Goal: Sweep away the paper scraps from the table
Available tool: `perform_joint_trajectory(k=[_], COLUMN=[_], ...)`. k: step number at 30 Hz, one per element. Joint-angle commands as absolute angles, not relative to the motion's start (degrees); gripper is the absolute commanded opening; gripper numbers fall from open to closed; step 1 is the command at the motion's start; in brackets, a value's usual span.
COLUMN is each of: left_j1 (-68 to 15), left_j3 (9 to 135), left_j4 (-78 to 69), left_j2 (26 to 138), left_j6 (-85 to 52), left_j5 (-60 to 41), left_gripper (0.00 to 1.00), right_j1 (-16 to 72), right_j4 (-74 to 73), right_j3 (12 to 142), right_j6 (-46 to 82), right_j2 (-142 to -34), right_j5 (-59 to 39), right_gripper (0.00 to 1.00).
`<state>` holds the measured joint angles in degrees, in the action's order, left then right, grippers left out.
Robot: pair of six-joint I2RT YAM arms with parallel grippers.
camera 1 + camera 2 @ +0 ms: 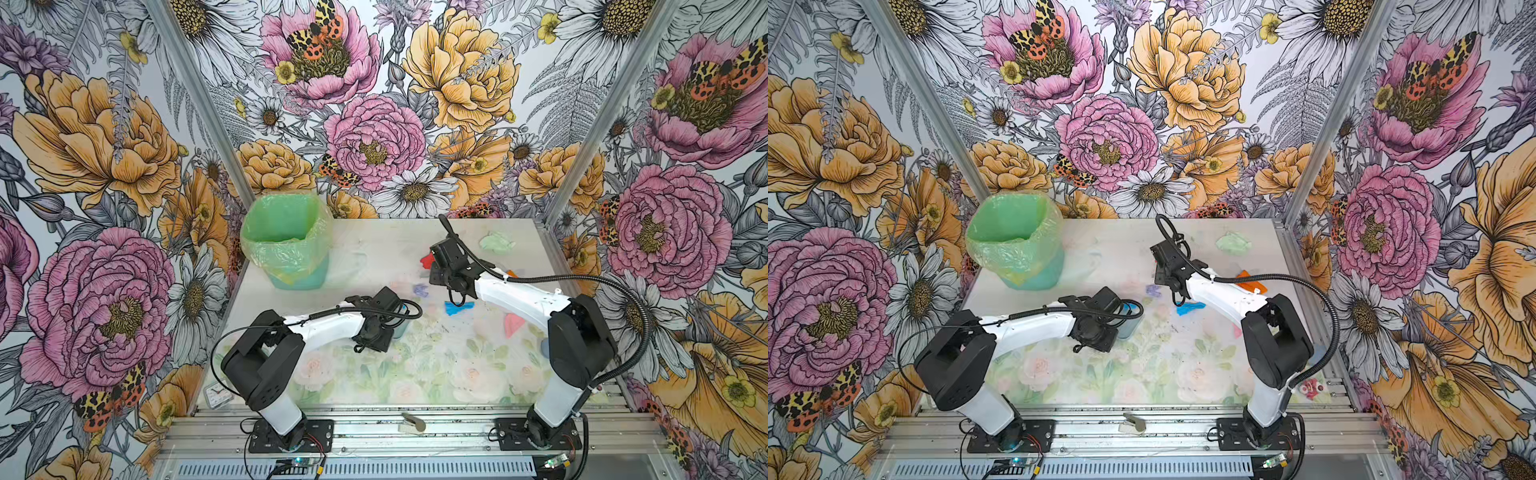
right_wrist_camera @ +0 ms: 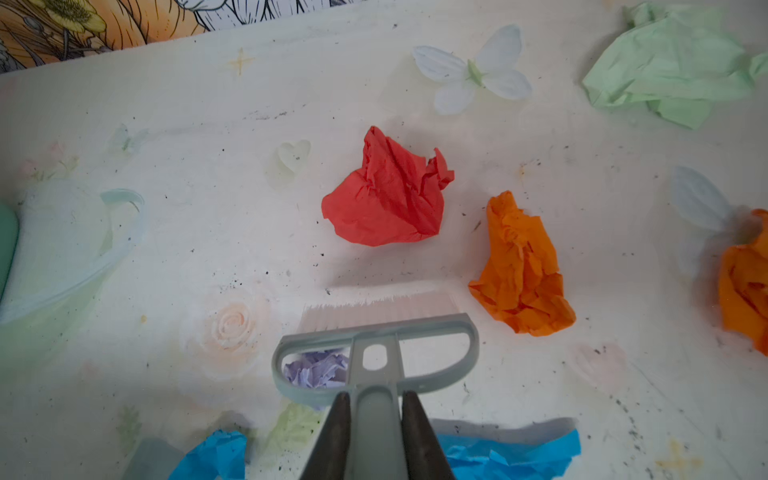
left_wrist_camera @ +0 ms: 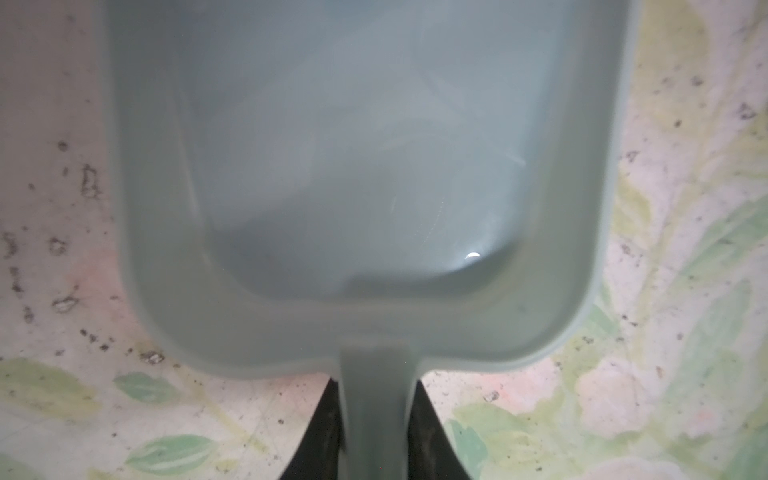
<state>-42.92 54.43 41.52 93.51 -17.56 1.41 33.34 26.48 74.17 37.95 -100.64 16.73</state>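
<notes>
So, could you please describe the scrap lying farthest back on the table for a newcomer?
On the table, look toward the far right corner, across from the green-bagged bin. The pale green scrap lies there alone, beyond the red scrap and an orange scrap. No other piece is green.

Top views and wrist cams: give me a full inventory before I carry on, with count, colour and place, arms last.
table: one, pale with faint roses, framed in aluminium.
paper scraps: at least eight; red, two orange, pale green, lilac, two blue, pink; middle to far right of the table.
bin: one, green-bagged, far left corner.
dustpan: one, grey-blue, left of centre, a blue scrap at its mouth.
brush: one, grey-blue with pale bristles, near the red one, not touching.
left gripper: shut on the dustpan handle.
right gripper: shut on the brush handle.
</notes>
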Motion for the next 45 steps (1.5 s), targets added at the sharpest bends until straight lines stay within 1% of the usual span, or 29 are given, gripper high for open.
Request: perform_joint_trajectory(k=[1, 9, 14, 18, 27, 35, 38, 45], left_j1=[-43.2, -43.4, -44.3, -45.0, -45.1, -45.1, -45.1, -45.1], left_j3=[55.4, 55.9, 56.0, 55.9, 55.8, 56.1, 56.1, 56.2], left_j4=[40.2, 40.3, 40.3, 40.3, 40.4, 40.3, 40.3, 40.3], left_j2=[93.0, 93.3, 93.8, 93.9, 92.6, 93.3, 93.2, 92.6], left_j6=[-17.5, -17.3, -17.3, -17.4, -17.5, -17.5, -17.5, -17.9], left_j5=[0.4, 0.6, 0.5, 0.3, 0.0, 0.1, 0.2, 1.0], left_gripper=[0.09, 0.09, 0.09, 0.09, 0.09, 0.09, 0.09, 0.08], right_j1=[34.6, 37.5, 40.0, 40.9, 41.1, 40.9, 40.6, 40.4], right_j4=[26.6, 27.2, 27.1, 26.9, 26.9, 27.1, 27.4, 28.4], right_j3=[76.0, 73.1, 71.5, 71.1, 68.5, 66.5, 66.5, 66.5], right_j6=[39.4, 43.0, 44.8, 46.0, 46.6, 47.3, 47.3, 47.0], right_j2=[-101.4, -99.6, -98.2, -97.2, -92.8, -92.0, -92.0, -90.7], right_j5=[16.3, 9.1, 6.3, 1.4, -3.3, -7.5, -10.5, -12.2], right_gripper=[0.0, 0.0, 0.0, 0.0, 0.0, 0.0, 0.0, 0.0])
